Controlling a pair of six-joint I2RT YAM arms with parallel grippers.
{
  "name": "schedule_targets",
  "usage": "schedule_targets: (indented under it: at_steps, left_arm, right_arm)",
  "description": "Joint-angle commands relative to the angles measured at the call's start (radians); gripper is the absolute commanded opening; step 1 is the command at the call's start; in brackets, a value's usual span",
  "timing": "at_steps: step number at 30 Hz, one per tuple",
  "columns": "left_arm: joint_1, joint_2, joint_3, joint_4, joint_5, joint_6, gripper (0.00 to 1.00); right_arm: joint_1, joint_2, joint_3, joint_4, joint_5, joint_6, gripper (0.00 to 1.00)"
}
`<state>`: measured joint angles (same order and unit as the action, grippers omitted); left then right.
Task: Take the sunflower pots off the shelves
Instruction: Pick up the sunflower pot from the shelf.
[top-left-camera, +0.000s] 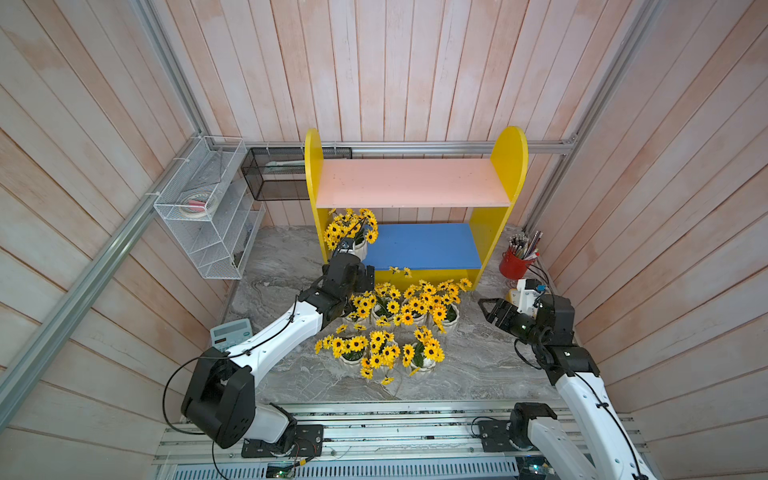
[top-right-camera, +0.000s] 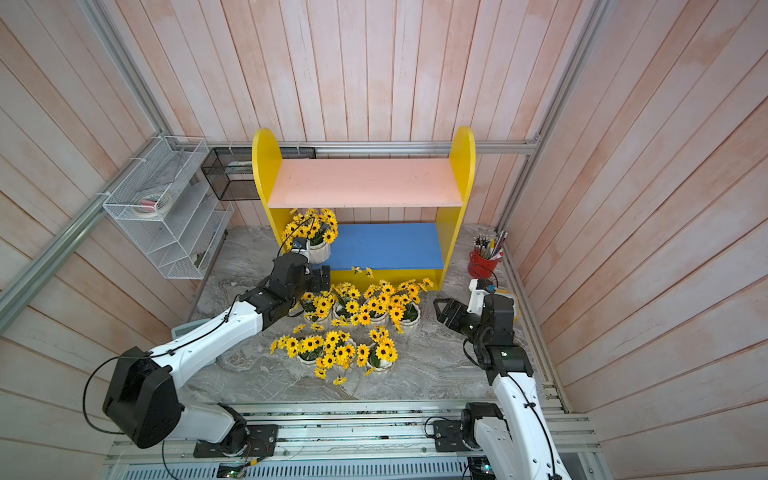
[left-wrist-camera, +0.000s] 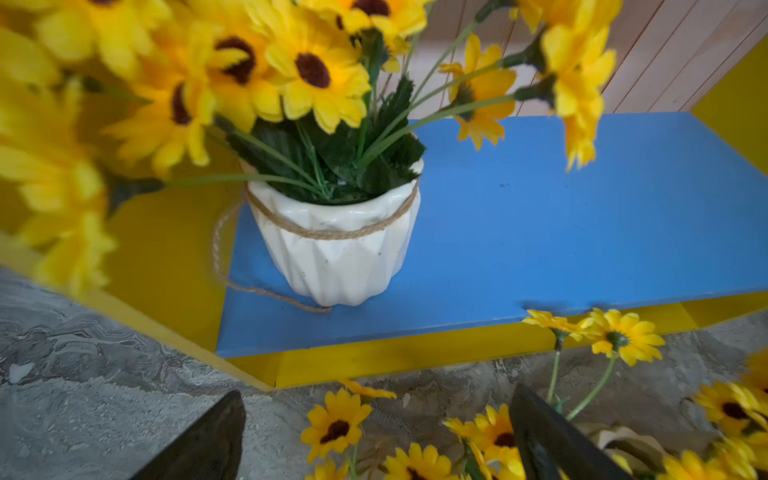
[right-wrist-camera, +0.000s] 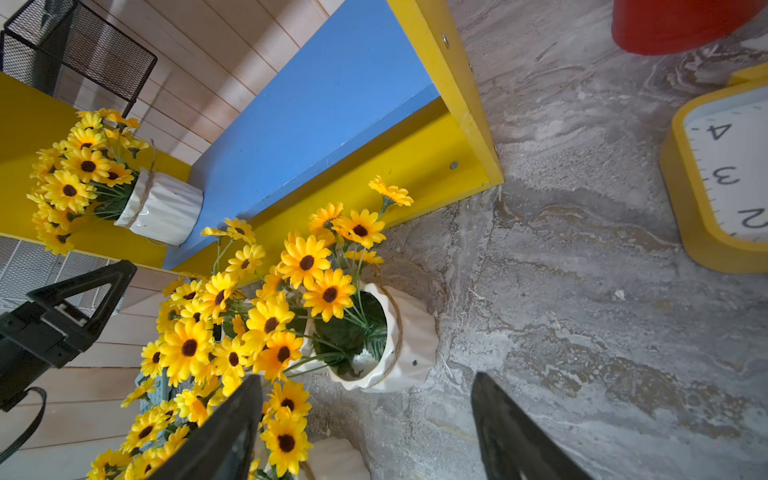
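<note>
The left gripper (left-wrist-camera: 376, 399) is found wide open and empty, short of the shelves (top-left-camera: 509, 158). The right gripper (right-wrist-camera: 365, 378) is found open and empty, beside grouped sunflower pots (top-left-camera: 451, 319) on the table (top-left-camera: 478, 365). One pot (left-wrist-camera: 336, 257) is seen upright on the blue lower board (top-left-camera: 428, 245).

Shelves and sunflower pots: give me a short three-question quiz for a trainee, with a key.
1. True or false: a sunflower pot stands on the pink upper board.
2. The pot on the blue lower board stands at the end nearer: A) the left arm; B) the right arm; C) neither, dead centre.
3. Which arm's jaws hold a pot?
Key: 1 false; 2 A; 3 neither, both sets stand open and empty.
</note>
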<state>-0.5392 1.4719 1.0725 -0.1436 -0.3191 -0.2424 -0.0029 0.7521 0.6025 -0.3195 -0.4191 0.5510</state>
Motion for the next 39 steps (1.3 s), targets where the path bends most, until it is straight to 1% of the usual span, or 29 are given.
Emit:
schedule_targets:
  at_steps: [1,3,6,15,18,22,24,27,30,34,37,39]
  left_arm:
    - [0.009,0.038,0.059,0.075,-0.021,0.048,1.00]
    - [0.013,0.062,0.067,0.112,-0.028,0.064,1.00]
    - [0.028,0.100,0.106,0.108,-0.053,0.060,1.00]
    - [0.067,0.199,0.142,0.164,-0.013,0.061,1.00]
    - [0.079,0.211,0.123,0.217,0.011,0.065,1.00]
    - [0.079,0.213,0.088,0.311,0.067,0.106,1.00]
    - [0.081,0.217,0.089,0.329,0.084,0.113,1.00]
    - [0.081,0.232,0.101,0.337,0.136,0.130,1.00]
    - [0.081,0.245,0.114,0.327,0.157,0.136,1.00]
    - [0.080,0.243,0.100,0.348,0.232,0.145,1.00]
    - [0.081,0.229,0.068,0.382,0.216,0.161,1.00]
    - [0.082,0.219,0.048,0.397,0.179,0.161,1.00]
  right_arm:
    - [-0.011,0.001,0.017,0.024,-0.036,-0.035,0.81]
    - [-0.011,-0.002,0.013,0.029,-0.033,-0.038,0.82]
    - [-0.012,-0.005,0.010,0.033,-0.035,-0.040,0.83]
    - [-0.011,-0.017,0.015,0.033,-0.034,-0.046,0.85]
    - [-0.012,-0.023,0.009,0.038,-0.033,-0.045,0.85]
    - [-0.011,-0.018,0.005,0.034,-0.032,-0.040,0.85]
    - [-0.012,-0.014,0.004,0.036,-0.044,-0.036,0.85]
    - [-0.011,-0.017,0.011,0.036,-0.028,-0.042,0.85]
    - [-0.012,-0.020,0.016,0.036,-0.024,-0.043,0.85]
    - [-0.012,-0.017,0.013,0.035,-0.020,-0.051,0.85]
    - [-0.012,-0.013,0.009,0.043,-0.016,-0.054,0.85]
    - [-0.012,-0.013,0.007,0.046,-0.020,-0.055,0.86]
